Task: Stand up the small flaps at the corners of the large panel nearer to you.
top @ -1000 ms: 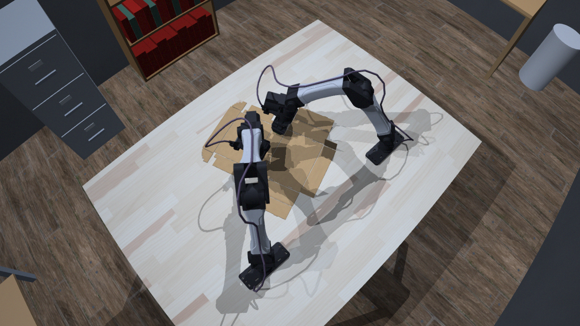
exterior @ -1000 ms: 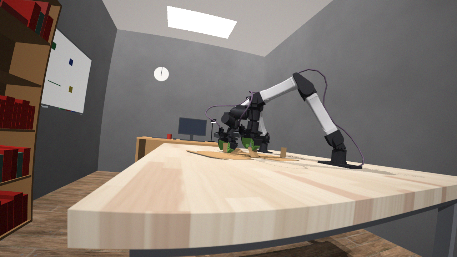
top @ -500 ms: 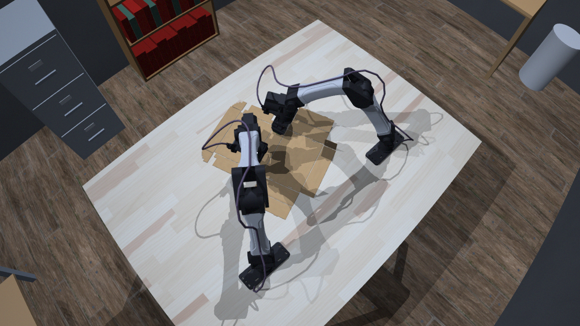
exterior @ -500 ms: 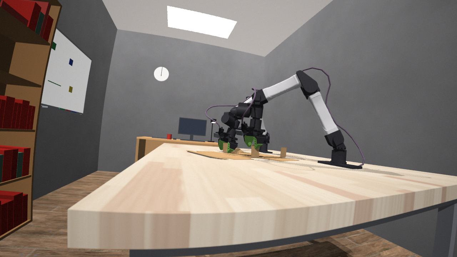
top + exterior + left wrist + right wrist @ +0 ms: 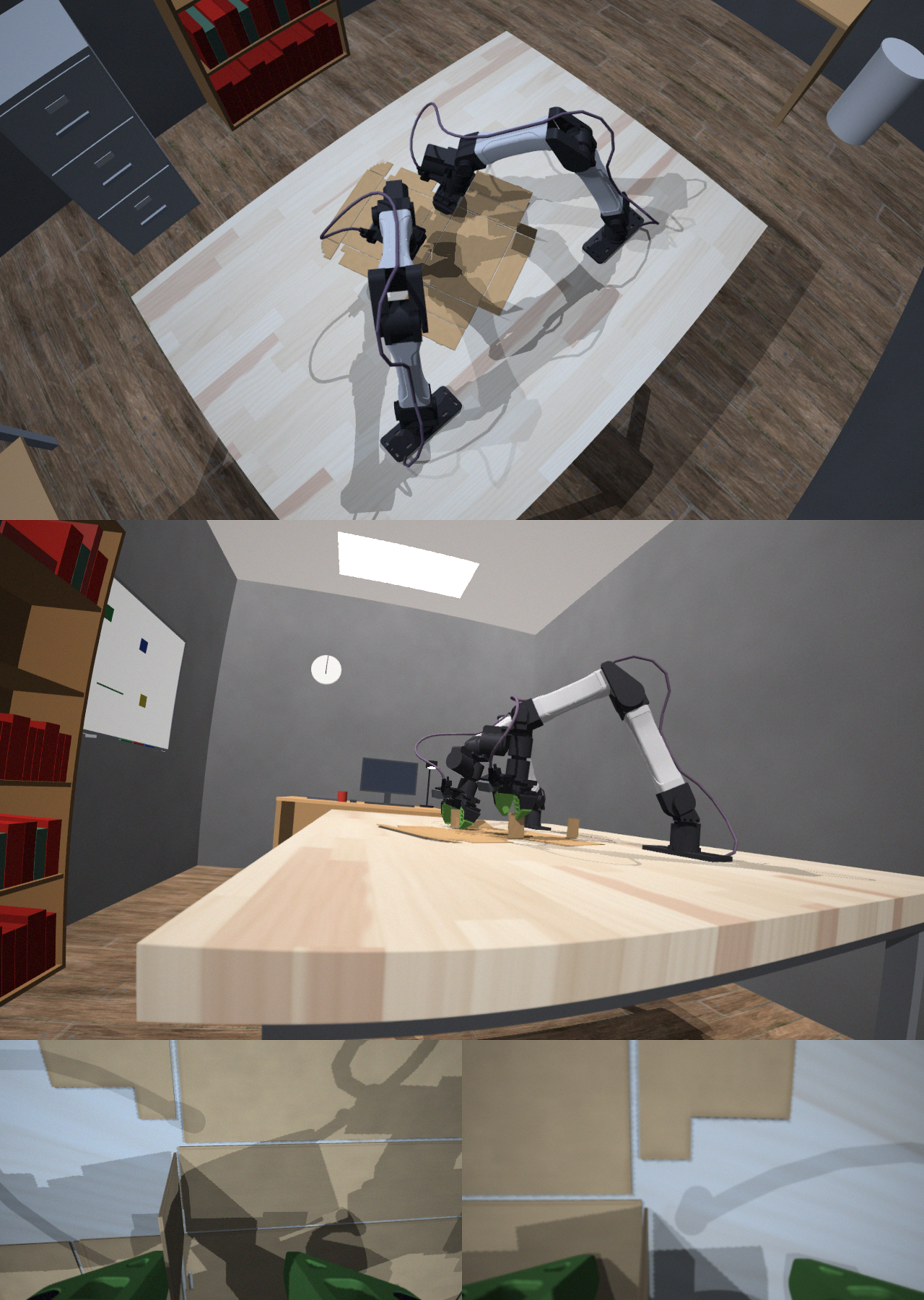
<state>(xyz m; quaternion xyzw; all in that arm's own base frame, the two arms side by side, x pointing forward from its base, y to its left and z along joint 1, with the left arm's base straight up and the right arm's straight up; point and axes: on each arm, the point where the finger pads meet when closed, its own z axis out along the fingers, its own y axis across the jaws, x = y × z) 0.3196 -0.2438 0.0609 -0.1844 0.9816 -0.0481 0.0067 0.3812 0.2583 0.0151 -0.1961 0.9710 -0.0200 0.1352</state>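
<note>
The paper box (image 5: 484, 232) (image 5: 445, 835) lies unfolded on the table. My left gripper (image 5: 227, 1262) (image 5: 514, 808) is partly open around one corner flap (image 5: 172, 1228) (image 5: 516, 826), which stands roughly upright close beside one finger; whether they touch is unclear. My right gripper (image 5: 694, 1269) (image 5: 458, 823) is open around another corner flap (image 5: 644, 1257) (image 5: 455, 817), nearly edge-on and upright, with gaps to both fingers. A third flap (image 5: 572, 828) stands upright by itself at the robot's side. A fourth, dark flap (image 5: 526, 230) looks raised at the other robot-side corner.
The two arms come in from their bases (image 5: 421, 423) (image 5: 613, 232) and their wrists hang close together over the box. The far panels (image 5: 375, 173) lie roughly flat beyond the grippers. The wooden table (image 5: 245, 310) extends around the box.
</note>
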